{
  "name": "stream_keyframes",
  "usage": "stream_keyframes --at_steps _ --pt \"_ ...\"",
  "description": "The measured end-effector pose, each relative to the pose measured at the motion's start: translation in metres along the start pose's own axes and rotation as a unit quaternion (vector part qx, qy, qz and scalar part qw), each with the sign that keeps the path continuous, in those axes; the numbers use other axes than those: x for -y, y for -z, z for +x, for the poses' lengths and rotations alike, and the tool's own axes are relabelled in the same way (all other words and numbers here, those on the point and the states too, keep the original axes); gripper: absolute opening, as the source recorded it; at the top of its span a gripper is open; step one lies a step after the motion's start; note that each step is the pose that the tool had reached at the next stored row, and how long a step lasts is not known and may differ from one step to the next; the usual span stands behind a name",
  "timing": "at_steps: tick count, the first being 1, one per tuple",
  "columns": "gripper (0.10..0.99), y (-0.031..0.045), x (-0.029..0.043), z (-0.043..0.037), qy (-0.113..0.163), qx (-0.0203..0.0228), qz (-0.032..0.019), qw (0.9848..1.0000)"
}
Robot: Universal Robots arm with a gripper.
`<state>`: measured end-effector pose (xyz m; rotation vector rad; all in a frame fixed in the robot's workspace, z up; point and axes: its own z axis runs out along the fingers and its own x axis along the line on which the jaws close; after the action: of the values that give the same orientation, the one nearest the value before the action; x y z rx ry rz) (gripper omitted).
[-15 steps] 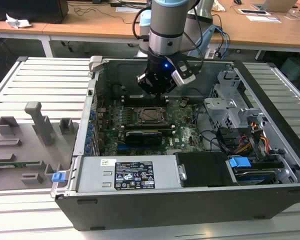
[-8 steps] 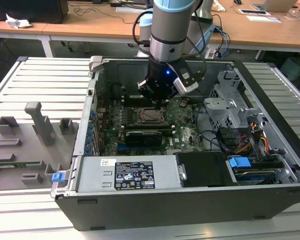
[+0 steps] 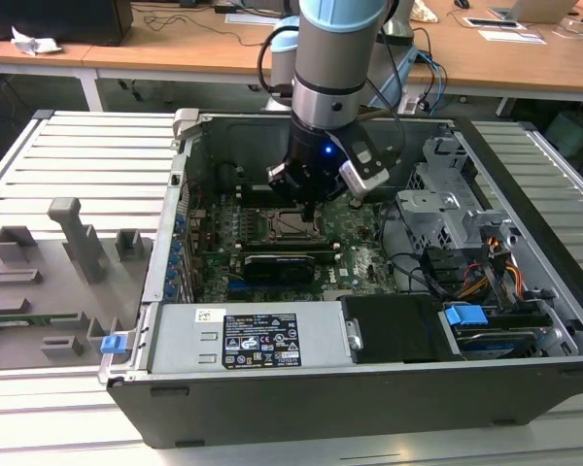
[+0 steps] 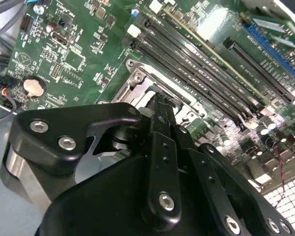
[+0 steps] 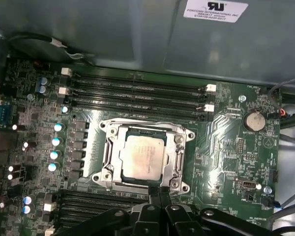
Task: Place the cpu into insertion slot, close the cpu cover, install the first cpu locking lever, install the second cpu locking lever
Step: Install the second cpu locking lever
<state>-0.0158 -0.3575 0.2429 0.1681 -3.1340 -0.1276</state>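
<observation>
Where the open computer case (image 3: 369,320) sits on the slatted counter (image 3: 87,155), grey fixture blocks (image 3: 68,252) stand on the counter's surface toward the exterior view's left, right beside the case. Inside the case, the green motherboard (image 3: 355,248) lies flat, with the grey power supply (image 3: 248,340) along the case's near wall. The arm (image 3: 335,58) reaches down from above to the middle of the board, and the gripper (image 3: 308,206) hangs just above the insertion slot (image 3: 293,226).

In the first wrist view the cpu (image 5: 144,157) lies seated in the insertion slot (image 5: 108,178), silver top facing up. The cpu cover (image 5: 179,156) lies down flat around it, its window framing the chip. The memory slots (image 5: 137,96) run beside the socket, between it and the case wall. A coin battery (image 5: 255,120) sits nearer the board's edge.

The gripper (image 5: 160,189) has its fingers drawn together, tips touching, at the socket's edge, touching or just above the frame; which cannot be determined. In the second wrist view the gripper (image 4: 159,101) points at the same socket frame (image 4: 137,78), with nothing seen held between the fingers.
</observation>
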Motion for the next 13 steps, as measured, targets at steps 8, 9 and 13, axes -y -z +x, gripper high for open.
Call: stream_keyframes --at_steps 8,9,13 --pt "0.106 -0.0011 0.0118 0.0030 0.000 0.0023 -0.0224 0.9997" --pt "0.106 -0.0011 0.0126 0.0039 0.000 0.0023 -0.0225 0.9997" --pt "0.106 -0.0011 0.0139 0.0085 0.000 0.0024 -0.0229 0.9997"
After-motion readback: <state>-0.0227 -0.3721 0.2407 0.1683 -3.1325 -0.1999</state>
